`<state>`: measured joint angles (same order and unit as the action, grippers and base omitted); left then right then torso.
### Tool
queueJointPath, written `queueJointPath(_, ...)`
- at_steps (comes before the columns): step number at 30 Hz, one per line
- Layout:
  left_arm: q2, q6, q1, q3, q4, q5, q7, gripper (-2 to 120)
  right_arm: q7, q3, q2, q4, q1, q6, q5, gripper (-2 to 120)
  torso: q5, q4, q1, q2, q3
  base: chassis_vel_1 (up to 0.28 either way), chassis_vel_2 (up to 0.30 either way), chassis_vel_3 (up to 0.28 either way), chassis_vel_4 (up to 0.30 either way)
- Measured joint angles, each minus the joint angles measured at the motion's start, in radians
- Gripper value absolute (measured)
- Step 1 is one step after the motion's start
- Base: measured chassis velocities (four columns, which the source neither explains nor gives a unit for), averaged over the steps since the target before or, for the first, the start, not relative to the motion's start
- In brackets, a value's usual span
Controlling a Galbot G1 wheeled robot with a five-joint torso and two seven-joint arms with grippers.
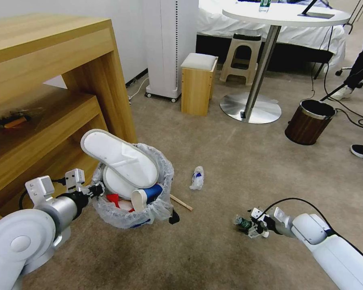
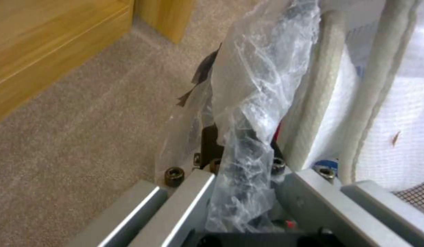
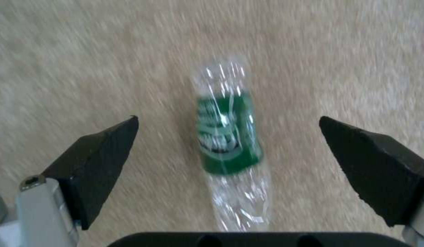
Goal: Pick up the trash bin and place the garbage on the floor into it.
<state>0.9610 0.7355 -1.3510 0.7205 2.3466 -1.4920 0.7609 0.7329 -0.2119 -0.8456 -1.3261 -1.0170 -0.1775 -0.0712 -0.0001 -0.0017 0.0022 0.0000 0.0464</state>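
Low at about seven o'clock in the head view sits the trash bin (image 1: 130,209), a small round dark bin lined with a crinkly translucent plastic bag (image 1: 165,171) folded over its rim. It is held close to the floor (image 1: 238,161), a beige short-pile carpet, probably so litter can be dropped in without a long carry. The left gripper (image 1: 96,189) meets the bin's rim at the nine o'clock side; in the left wrist view its fingers (image 2: 189,192) pinch the rim with the bag (image 2: 253,103) bunched between them, which is how the bin is kept steady. Inside, two white slippers (image 1: 121,155) stand on end and stick out above the rim, too long to lie flat, with a blue and white cup (image 1: 139,200) and something red (image 1: 113,198) packed beside them. Just outside the bin, at four o'clock from it, a wooden stick (image 1: 182,203) lies on the carpet, and a crumpled wrapper (image 1: 197,177) lies a little further off at two o'clock. Toward five o'clock in the head view, the right gripper (image 1: 246,225) hangs low over a small clear plastic bottle (image 3: 230,144) with a green label; its fingers (image 3: 97,161) are spread wide on either side of the bottle, not touching it, lined up for a grasp across its body. Further out, a wooden desk (image 1: 48,52) stands at ten o'clock and a brown wood-grain bin (image 1: 308,123) at two o'clock.
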Motion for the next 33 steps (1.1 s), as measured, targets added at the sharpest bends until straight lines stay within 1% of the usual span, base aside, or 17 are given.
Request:
queueJointPath(3, 0.002, 0.0, 0.001, -0.002, 0.004, 0.001, 0.0, 0, 0.0, -0.004, -0.019, 0.064, 0.02, 0.022, -0.053, 100, 0.0001, 0.0, 0.0, 0.0, 0.0, 0.0, 0.0, 0.0, 0.0)
queueJointPath(4, 0.002, 0.0, 0.001, -0.002, 0.004, 0.001, 0.0, 0, 0.0, -0.004, -0.019, 0.064, 0.02, 0.022, -0.053, 100, 0.0001, 0.0, 0.0, 0.0, 0.0, 0.0, 0.0, 0.0, 0.0)
queueJointPath(7, 0.002, 0.0, -0.002, 0.0, 0.006, 0.001, 0.0, 0, -0.002, -0.006, -0.033, 0.121, 0.037, 0.04, -0.094, 100, 0.0001, -0.0001, 0.0, 0.0, 0.0, 0.0, 0.0, 0.0, 0.0)
queueJointPath(10, 0.001, 0.0, -0.003, 0.0, 0.007, 0.001, 0.0, 0, -0.007, -0.006, -0.044, 0.151, 0.048, 0.046, -0.104, 100, 0.0001, 0.0, 0.0, 0.0, 0.0, 0.0, 0.0, 0.0, 0.0)
queueJointPath(24, -0.005, 0.0, 0.0, 0.0, 0.003, 0.0, -0.003, 0, -0.021, 0.005, -0.097, 0.233, 0.096, 0.092, -0.128, 100, 0.0, 0.0, 0.0, 0.0, 0.0, 0.0, 0.0, 0.0, 0.0)
queueJointPath(26, -0.007, 0.0, 0.0, 0.0, 0.0, -0.001, -0.003, 0, -0.021, 0.008, -0.104, 0.245, 0.104, 0.101, -0.128, 95, 0.0, 0.0, 0.0, 0.0, 0.0, 0.0, 0.0, 0.0, 0.0)
queueJointPath(27, -0.009, 0.0, 0.001, 0.0, -0.001, -0.001, -0.004, 0, -0.021, 0.011, -0.109, 0.253, 0.108, 0.106, -0.128, 89, 0.0, 0.0001, 0.0, 0.0, 0.0, 0.0, 0.0, 0.0, 0.0)
queueJointPath(28, -0.009, 0.0, 0.001, 0.0, -0.001, -0.001, -0.004, 0, -0.021, 0.011, -0.109, 0.253, 0.108, 0.106, -0.128, 89, 0.0, 0.0001, 0.0, 0.0, 0.0, 0.0, 0.0, 0.0, 0.0)
queueJointPath(29, -0.011, 0.0, 0.002, 0.0, -0.002, -0.002, -0.005, 0, -0.021, 0.015, -0.113, 0.261, 0.112, 0.107, -0.129, 86, 0.0, 0.0001, 0.0, 0.0, 0.0, 0.0, 0.0, 0.0, 0.0)
queueJointPath(30, -0.012, 0.0, 0.003, 0.0, -0.004, -0.003, -0.005, 0, -0.021, 0.017, -0.116, 0.268, 0.115, 0.11, -0.135, 79, 0.0, 0.0001, 0.0, 0.0, 0.0, 0.0, 0.0, 0.0, 0.0)
queueJointPath(31, -0.012, 0.0, 0.003, 0.0, -0.004, -0.003, -0.005, 0, -0.021, 0.017, -0.116, 0.268, 0.115, 0.11, -0.135, 79, 0.0, 0.0001, 0.0, 0.0, 0.0, 0.0, 0.0, 0.0, 0.0)
queueJointPath(33, -0.014, 0.0, 0.008, 0.0, -0.008, -0.004, -0.005, 0, -0.018, 0.022, -0.127, 0.292, 0.125, 0.117, -0.155, 69, 0.0001, 0.0, 0.0, 0.0, 0.0, 0.0, 0.0, 0.0, 0.0)
